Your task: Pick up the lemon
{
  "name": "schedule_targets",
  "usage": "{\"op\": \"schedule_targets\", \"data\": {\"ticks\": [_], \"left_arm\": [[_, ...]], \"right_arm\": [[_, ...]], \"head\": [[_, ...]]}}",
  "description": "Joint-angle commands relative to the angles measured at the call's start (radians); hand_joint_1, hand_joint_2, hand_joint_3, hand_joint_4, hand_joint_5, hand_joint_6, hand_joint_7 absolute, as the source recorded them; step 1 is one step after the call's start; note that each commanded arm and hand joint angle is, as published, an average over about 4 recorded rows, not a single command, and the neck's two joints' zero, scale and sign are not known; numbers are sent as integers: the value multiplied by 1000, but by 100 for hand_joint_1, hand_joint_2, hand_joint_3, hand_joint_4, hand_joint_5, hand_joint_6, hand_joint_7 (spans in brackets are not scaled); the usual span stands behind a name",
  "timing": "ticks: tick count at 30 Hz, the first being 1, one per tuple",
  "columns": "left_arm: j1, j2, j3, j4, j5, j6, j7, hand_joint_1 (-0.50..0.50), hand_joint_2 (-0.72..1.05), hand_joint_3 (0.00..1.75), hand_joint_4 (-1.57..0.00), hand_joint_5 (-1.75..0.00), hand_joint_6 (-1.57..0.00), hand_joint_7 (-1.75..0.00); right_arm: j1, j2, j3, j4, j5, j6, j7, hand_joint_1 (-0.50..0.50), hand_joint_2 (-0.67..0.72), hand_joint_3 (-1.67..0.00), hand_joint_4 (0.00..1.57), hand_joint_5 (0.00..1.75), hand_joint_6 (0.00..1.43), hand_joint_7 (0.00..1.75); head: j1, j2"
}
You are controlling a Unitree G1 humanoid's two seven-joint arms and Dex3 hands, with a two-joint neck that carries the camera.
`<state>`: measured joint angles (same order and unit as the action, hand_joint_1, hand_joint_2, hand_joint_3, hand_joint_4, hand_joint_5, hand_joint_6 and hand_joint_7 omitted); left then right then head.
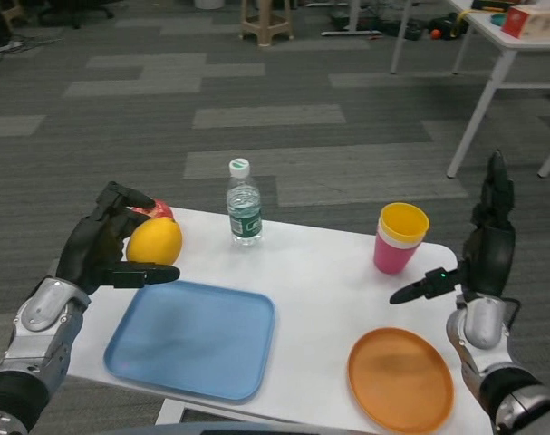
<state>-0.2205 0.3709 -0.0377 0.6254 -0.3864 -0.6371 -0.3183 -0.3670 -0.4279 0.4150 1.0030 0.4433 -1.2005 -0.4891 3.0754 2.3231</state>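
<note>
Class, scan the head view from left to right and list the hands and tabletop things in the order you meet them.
left hand → lemon → blue tray → water bottle → stacked cups → right hand. The apple and orange plate overlap others, so they are omitted.

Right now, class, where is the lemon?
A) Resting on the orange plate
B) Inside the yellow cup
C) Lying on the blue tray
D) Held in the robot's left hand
D: the lemon sits within the fingers of the left hand, beyond the far left corner of the blue tray.
</note>
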Motion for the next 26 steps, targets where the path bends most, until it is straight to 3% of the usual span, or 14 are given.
{"op": "schedule_targets", "data": {"ticks": [1, 26], "left_arm": [[-16, 2, -3, -6, -17, -10, 2, 50, 105, 9, -7, -175, 0, -168], [-19, -6, -3, -6, -23, -26, 16, 50, 105, 9, -7, -175, 0, -168]], "right_arm": [[-21, -2, -2, 8, 8, 6, -3, -46, 53, 0, 0, 0, 0, 0], [-39, -3, 24, 17, 8, 9, -3, -46, 53, 0, 0, 0, 0, 0]], "head": [[-26, 6], [-32, 17]]}}
